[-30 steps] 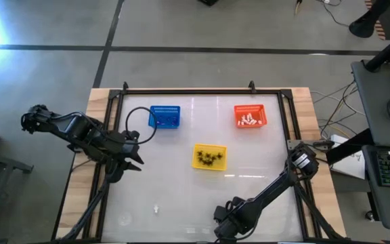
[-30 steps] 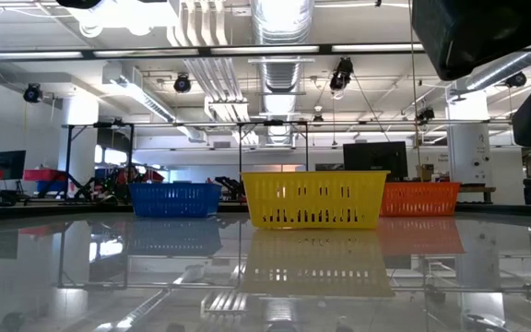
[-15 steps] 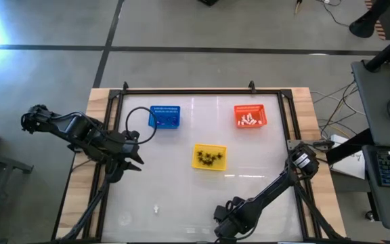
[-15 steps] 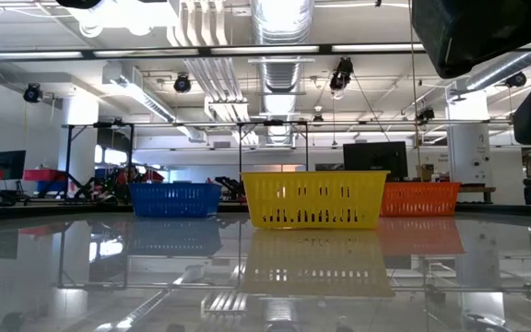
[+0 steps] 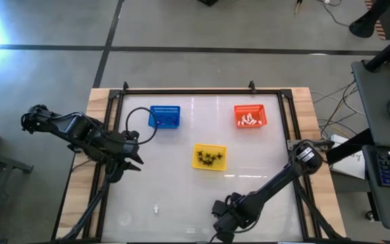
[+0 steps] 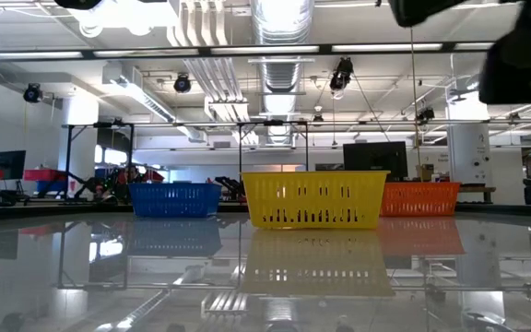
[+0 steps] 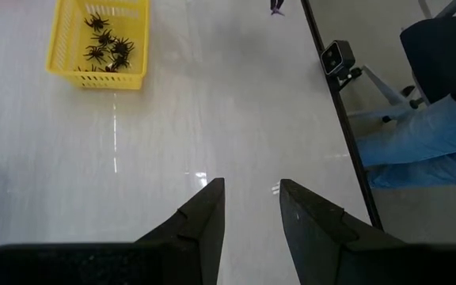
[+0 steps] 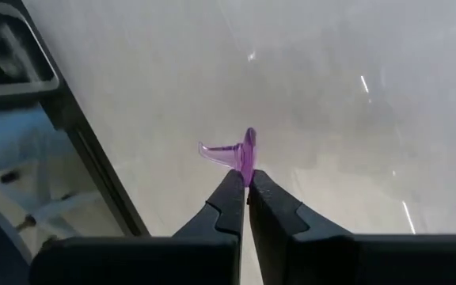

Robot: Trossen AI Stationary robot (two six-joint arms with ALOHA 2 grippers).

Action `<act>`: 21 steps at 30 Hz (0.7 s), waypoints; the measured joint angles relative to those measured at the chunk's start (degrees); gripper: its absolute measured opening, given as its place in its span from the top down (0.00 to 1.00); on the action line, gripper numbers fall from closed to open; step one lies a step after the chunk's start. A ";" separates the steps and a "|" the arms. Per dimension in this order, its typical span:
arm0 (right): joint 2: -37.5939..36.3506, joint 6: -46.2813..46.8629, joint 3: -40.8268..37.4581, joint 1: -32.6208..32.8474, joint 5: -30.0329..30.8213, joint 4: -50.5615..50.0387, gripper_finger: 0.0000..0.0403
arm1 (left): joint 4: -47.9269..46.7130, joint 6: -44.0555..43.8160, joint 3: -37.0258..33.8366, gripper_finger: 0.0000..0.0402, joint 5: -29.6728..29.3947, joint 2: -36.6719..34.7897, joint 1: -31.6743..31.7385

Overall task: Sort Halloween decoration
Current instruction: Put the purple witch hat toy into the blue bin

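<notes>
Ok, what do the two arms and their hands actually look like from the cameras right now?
Both arms are dark, jointed and slender. The left arm trails a black cable that loops over the table. The right arm has a pale marking at its elbow joint. The left hand has two black, wedge-shaped fingers; the right hand has matching black fingers tapering to narrow tips.

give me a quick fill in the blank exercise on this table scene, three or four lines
1. The right gripper has its fingers shut on a small ____ plastic trinket.
2. The black plastic spider trinkets lie in the ____ rectangular plastic basket.
3. The white plastic trinkets lie in the ____ rectangular plastic basket.
4. The left gripper hovers with its fingers ____, holding nothing.

Missing words: purple; yellow; orange; open
</notes>
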 joint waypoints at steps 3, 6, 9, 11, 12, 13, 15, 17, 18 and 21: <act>-1.28 -0.39 0.00 -1.11 0.94 0.25 0.98 | 0.00 0.00 0.00 0.74 0.00 0.00 0.02; -2.38 -1.73 0.04 -2.30 1.39 0.48 0.98 | -0.02 0.00 0.00 0.74 -1.30 0.00 0.02; -3.12 -3.31 0.04 -3.44 2.27 0.93 0.98 | -0.22 -0.02 0.00 0.74 -2.60 0.00 0.03; -3.57 -4.52 0.04 -4.20 2.43 1.36 0.98 | -0.26 -0.02 0.00 0.74 -2.64 0.23 0.02; -3.74 -4.93 0.06 -4.64 2.42 2.06 0.98 | -0.26 -0.02 0.02 0.74 -2.64 0.48 0.02; -3.89 -5.45 0.10 -5.04 2.41 2.56 0.98 | -0.29 -0.02 0.02 0.74 -2.63 0.73 0.02; -4.11 -6.59 0.11 -5.93 2.40 2.96 0.98 | -0.37 0.18 0.02 0.74 -2.60 1.64 0.02; -4.43 -7.71 0.11 -6.78 2.40 3.66 0.98 | -0.66 0.80 0.02 0.74 -2.58 2.49 0.02; -4.66 -8.17 0.11 -7.24 2.40 3.66 0.98 | -0.83 1.05 0.02 0.74 -2.58 2.98 0.02; -5.10 -10.35 1.00 -8.74 2.40 3.54 0.98 | -0.91 2.04 0.02 0.74 -2.58 4.42 0.02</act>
